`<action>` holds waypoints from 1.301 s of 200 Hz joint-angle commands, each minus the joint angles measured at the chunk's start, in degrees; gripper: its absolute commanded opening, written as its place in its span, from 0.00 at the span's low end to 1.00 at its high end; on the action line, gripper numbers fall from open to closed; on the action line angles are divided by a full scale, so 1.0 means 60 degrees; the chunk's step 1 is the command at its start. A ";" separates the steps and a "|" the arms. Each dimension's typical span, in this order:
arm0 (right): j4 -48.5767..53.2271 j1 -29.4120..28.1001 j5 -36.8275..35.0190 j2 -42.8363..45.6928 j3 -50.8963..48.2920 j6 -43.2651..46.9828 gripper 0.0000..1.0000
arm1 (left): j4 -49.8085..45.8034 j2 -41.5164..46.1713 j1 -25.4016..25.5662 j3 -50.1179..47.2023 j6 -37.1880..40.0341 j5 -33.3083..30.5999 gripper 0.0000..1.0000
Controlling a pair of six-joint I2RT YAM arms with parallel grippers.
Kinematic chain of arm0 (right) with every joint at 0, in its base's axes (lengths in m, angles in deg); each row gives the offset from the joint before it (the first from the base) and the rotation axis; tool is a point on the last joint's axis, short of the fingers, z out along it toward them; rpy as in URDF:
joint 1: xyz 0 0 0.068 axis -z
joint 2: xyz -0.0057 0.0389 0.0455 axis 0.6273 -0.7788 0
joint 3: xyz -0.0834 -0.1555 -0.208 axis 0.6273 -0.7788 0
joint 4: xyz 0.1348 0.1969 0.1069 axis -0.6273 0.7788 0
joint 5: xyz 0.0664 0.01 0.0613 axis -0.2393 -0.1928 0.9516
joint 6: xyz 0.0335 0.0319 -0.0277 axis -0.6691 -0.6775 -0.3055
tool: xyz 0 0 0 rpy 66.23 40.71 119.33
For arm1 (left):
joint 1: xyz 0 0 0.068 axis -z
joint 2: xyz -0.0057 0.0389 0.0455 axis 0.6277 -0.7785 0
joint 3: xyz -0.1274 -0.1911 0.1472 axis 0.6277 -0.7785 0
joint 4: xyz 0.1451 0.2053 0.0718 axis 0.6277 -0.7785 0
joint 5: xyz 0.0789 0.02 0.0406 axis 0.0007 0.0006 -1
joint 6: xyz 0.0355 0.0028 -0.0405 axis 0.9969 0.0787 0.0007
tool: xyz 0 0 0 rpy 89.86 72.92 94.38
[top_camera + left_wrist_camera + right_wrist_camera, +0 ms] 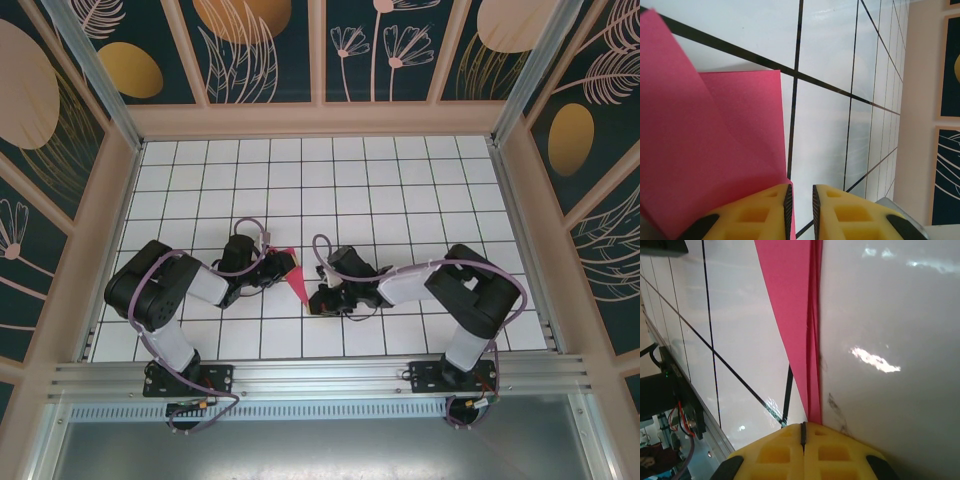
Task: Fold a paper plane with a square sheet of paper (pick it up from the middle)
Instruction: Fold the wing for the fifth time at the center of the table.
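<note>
Right gripper (802,432) has its yellow fingers pressed together with no gap. The folded layers of the paper plane (792,315) run right down to its tip, though from here I cannot tell whether the paper is pinched or only touched. Left gripper (800,205) stands a narrow slit apart with bare tile showing through the gap; the paper's (715,150) raised flap sits against its left finger. From above, the slim red-pink dart (298,278) lies on the white grid table (400,200), between both grippers.
</note>
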 commanded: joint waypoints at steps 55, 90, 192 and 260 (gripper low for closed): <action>0.2633 0.0004 -0.1167 0.1766 0.0748 0.0669 0.04 | -0.1887 0.0213 -0.0106 -0.0151 0.0504 -0.0781 0.25; 0.3388 0.0033 -0.3673 0.2991 0.1171 0.0888 0.17 | -0.2251 0.1431 -0.0096 0.0175 0.0534 -0.0517 0.29; 0.0423 0.1723 -0.4423 0.5357 -0.0613 0.0355 0.67 | -0.6303 0.5905 -0.0112 0.0421 0.1513 -0.3529 0.59; 0.2009 0.0500 -0.3243 -0.0318 0.3435 0.1795 0.32 | -0.6190 0.6221 -0.0111 -0.0367 0.0611 -0.3704 0.62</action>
